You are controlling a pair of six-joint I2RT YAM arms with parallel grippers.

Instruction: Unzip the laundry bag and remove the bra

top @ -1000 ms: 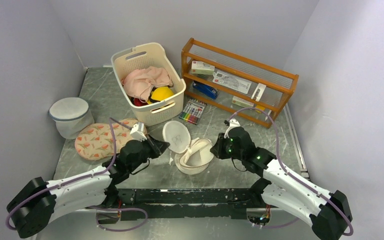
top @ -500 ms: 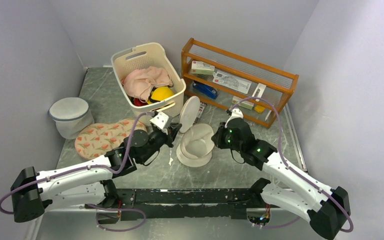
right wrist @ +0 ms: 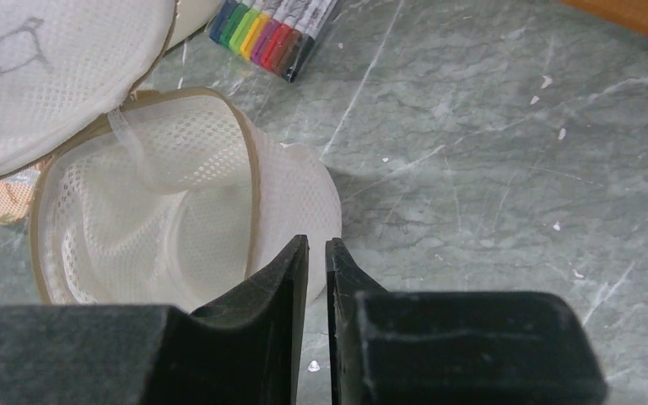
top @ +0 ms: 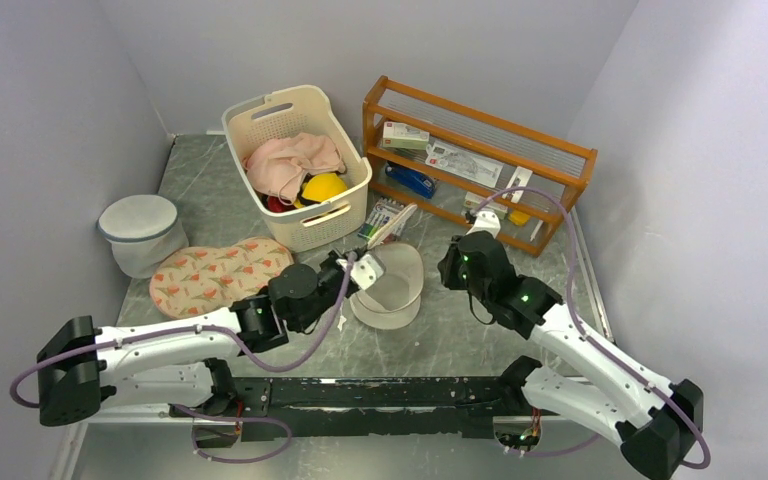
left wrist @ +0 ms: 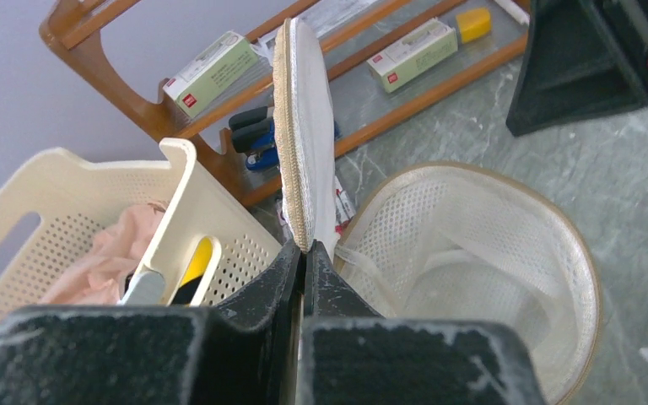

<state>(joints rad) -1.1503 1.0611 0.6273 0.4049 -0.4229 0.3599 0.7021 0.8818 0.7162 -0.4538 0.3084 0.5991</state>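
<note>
The cream mesh laundry bag [top: 392, 292] stands unzipped at the table's middle. Its round lid [top: 392, 224] is lifted and stands on edge. My left gripper [top: 365, 268] is shut on the lid's zip edge; in the left wrist view the lid [left wrist: 305, 126] rises straight from the closed jaws of the left gripper [left wrist: 304, 246]. The bag [right wrist: 177, 202] is empty. My right gripper [top: 448, 272] is shut and empty, just off the bag's right wall; in the right wrist view the right gripper [right wrist: 316, 243] hovers over the table.
A cream basket [top: 295, 165] of clothes stands behind the bag. A wooden rack [top: 480, 165] is at the back right. Coloured markers [right wrist: 274, 29] lie between them. A floral pad [top: 215, 275] and a white mesh bag with a grey-blue rim [top: 142, 232] sit at the left.
My left gripper has swung the lid up and to the right. My right gripper has drawn slightly right, off the bag's rim.
</note>
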